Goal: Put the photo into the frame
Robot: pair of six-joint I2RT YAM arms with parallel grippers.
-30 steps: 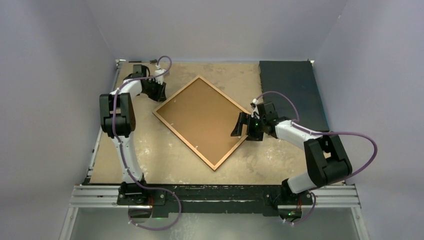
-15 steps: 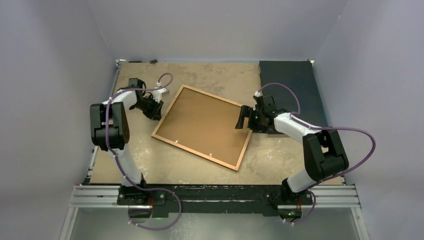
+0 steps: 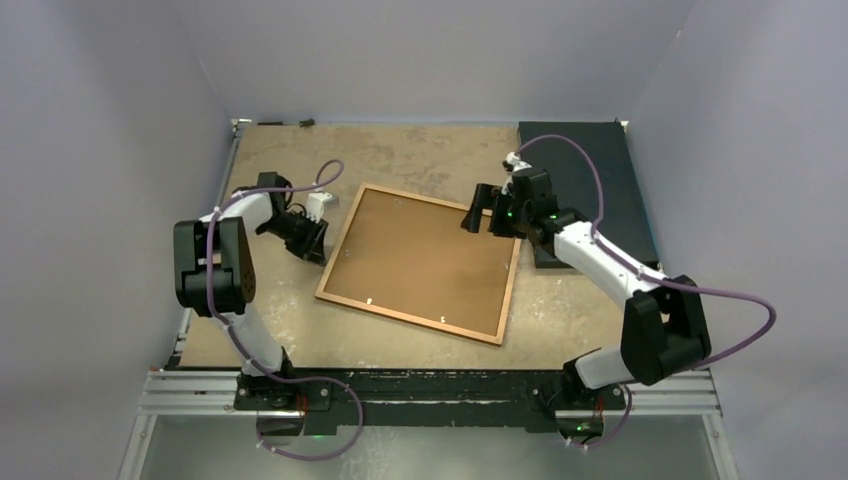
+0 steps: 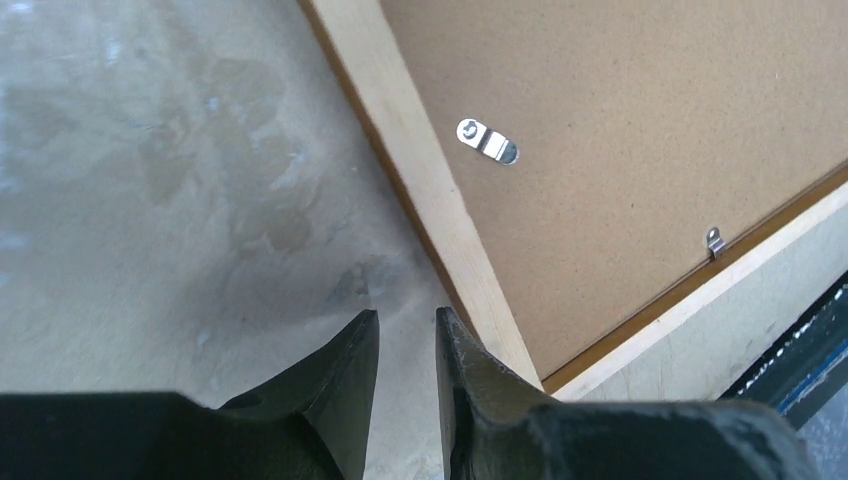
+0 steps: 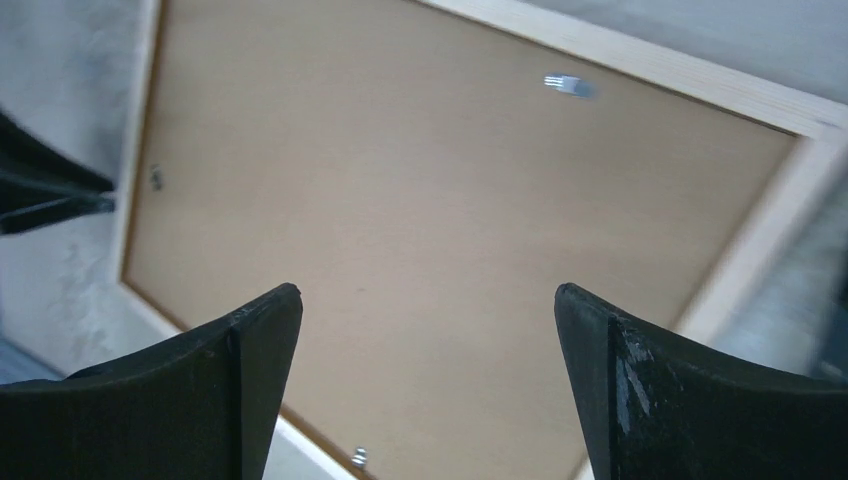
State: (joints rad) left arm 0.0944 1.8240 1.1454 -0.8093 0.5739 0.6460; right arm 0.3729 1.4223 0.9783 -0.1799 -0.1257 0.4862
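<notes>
frame [image 3: 420, 262] flat on desk [image 3: 400, 150], board back up, glass presumably underneath: stiff, fragile, grip the wooden rails. left hand [image 4: 407, 322] narrowly apart, empty, beside frame's left rail; right hand [image 5: 428, 300] wide apart above frame.

The frame [image 3: 420, 262] is shown back up: pale, smooth wood is seen along its rails and matt brown fibreboard across its back, fitted with small shiny metal clips [image 4: 487, 141]. The tabletop [image 3: 400, 150] is rendered matt, blotched and scuffed; the slab [image 3: 585, 150], matt black.
</notes>
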